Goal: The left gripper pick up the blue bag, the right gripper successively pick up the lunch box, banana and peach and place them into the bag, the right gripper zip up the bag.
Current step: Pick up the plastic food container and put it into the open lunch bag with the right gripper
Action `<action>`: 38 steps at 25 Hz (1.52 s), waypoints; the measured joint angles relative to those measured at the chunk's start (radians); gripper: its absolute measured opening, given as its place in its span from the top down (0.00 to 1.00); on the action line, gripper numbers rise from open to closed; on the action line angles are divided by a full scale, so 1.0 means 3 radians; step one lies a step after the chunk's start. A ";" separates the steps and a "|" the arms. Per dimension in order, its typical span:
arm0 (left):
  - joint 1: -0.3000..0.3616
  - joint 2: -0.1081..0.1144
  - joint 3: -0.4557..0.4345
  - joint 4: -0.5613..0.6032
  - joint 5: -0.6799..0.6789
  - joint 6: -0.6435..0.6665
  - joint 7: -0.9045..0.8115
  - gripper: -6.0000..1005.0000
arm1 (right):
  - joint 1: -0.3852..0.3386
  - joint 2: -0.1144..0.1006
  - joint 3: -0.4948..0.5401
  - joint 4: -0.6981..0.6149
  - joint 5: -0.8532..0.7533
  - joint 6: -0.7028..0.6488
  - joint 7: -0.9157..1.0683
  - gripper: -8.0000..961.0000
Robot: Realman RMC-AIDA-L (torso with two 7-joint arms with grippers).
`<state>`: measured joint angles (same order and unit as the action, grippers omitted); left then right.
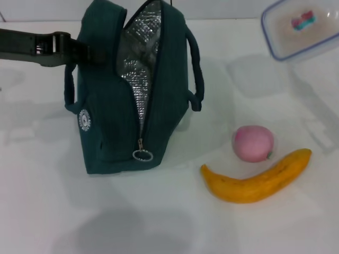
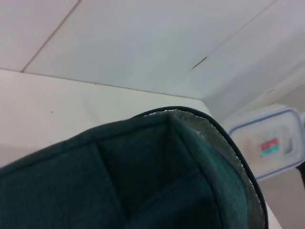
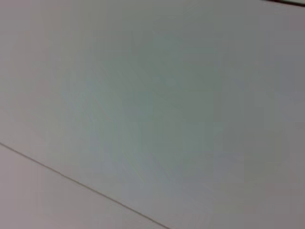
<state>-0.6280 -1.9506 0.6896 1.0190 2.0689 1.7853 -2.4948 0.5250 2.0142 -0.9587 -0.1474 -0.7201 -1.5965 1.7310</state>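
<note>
one blue bag (image 1: 108,106) apparently in the left gripper's (image 1: 87,52) clench — one peach (image 1: 253,143), one banana (image 1: 257,179)

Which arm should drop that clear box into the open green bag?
The right: the clear blue-rimmed lunch box is raised on that side, while the left gripper is at the dark teal fabric bag's handle.
</note>
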 joint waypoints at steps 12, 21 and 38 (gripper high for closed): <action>-0.0167 -0.0092 0.0041 -0.0182 0.0021 0.0002 0.0089 0.96 | 0.0744 0.0043 -0.0143 -0.0122 0.0033 -0.0156 0.0218 0.89; -0.0231 -0.0150 0.0153 -0.0231 0.0007 -0.0041 0.0130 0.96 | 0.1094 0.0045 -0.0601 0.0014 0.0040 -0.0161 0.0259 0.89; -0.0162 -0.0129 0.0126 -0.0314 -0.0236 -0.0023 0.0160 0.96 | 0.0752 0.0045 -0.1399 -0.0011 0.0024 0.0173 0.0230 0.81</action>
<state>-0.6766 -1.9892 0.7275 0.9249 1.9982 1.7784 -2.4467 0.7507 2.0279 -1.3783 -0.1508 -0.7129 -1.5446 1.8000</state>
